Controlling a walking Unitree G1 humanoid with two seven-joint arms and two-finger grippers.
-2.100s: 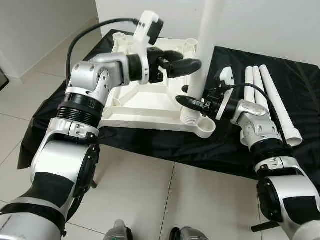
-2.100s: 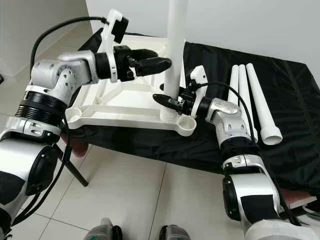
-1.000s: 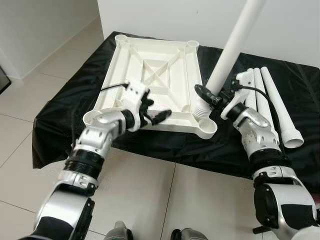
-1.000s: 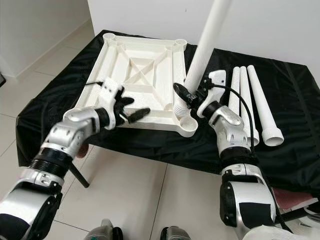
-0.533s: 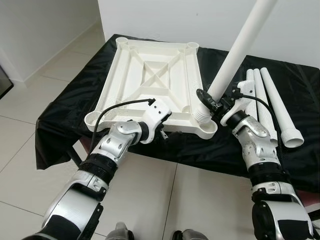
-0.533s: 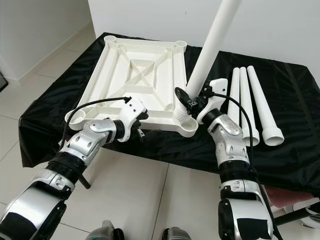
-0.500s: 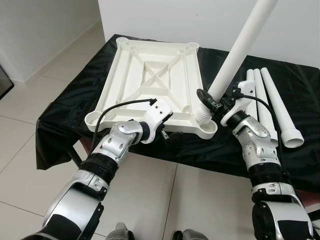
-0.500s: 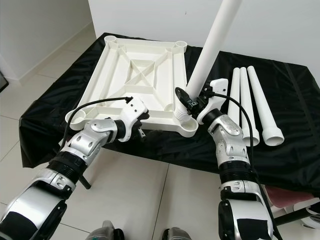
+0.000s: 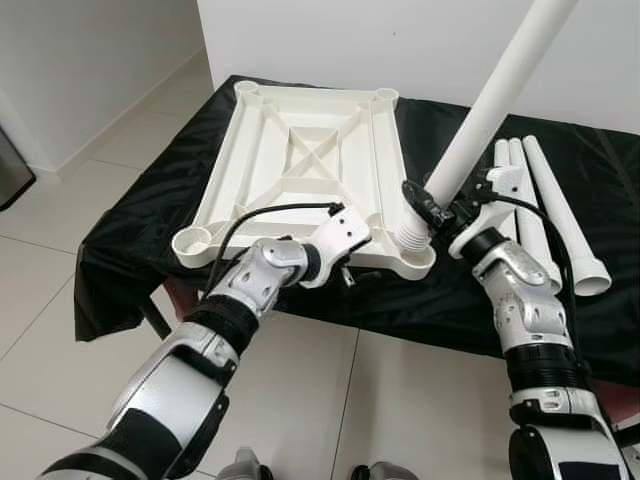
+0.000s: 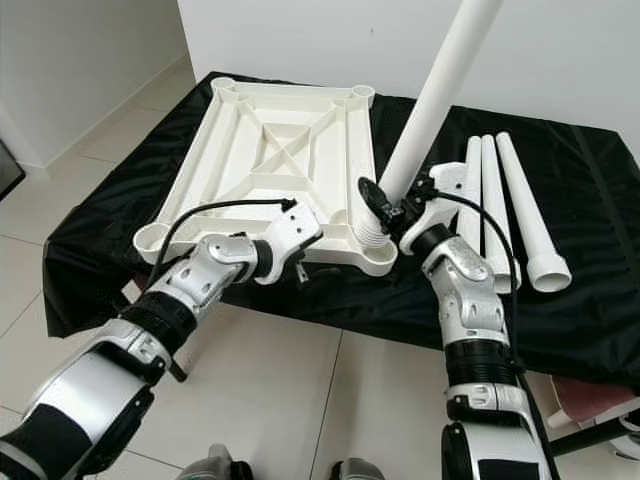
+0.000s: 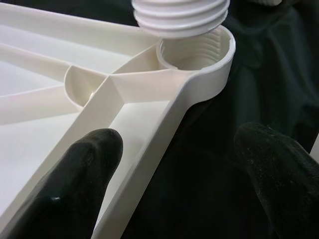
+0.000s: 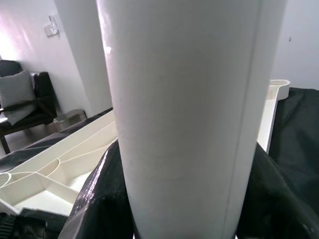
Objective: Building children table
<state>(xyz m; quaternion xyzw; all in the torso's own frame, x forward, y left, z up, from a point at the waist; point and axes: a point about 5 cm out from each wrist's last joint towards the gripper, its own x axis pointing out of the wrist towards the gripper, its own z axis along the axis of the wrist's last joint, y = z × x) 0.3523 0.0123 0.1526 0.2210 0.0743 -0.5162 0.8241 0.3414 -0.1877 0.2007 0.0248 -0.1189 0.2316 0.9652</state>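
White leg (image 9: 497, 103) clamped in right gripper (image 9: 428, 208) jaws (left gripper (image 11: 169, 184) spread wide astride tabletop (image 9: 300, 150) edge)

Black cloth (image 9: 600, 330) (draped), tiled floor (image 9: 60, 330)

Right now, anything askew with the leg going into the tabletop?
Yes. The long white plastic leg in the right gripper leans steeply instead of standing square over the near-right corner socket of the upturned white plastic tabletop. Its threaded end sits above the socket, not yet screwed in.
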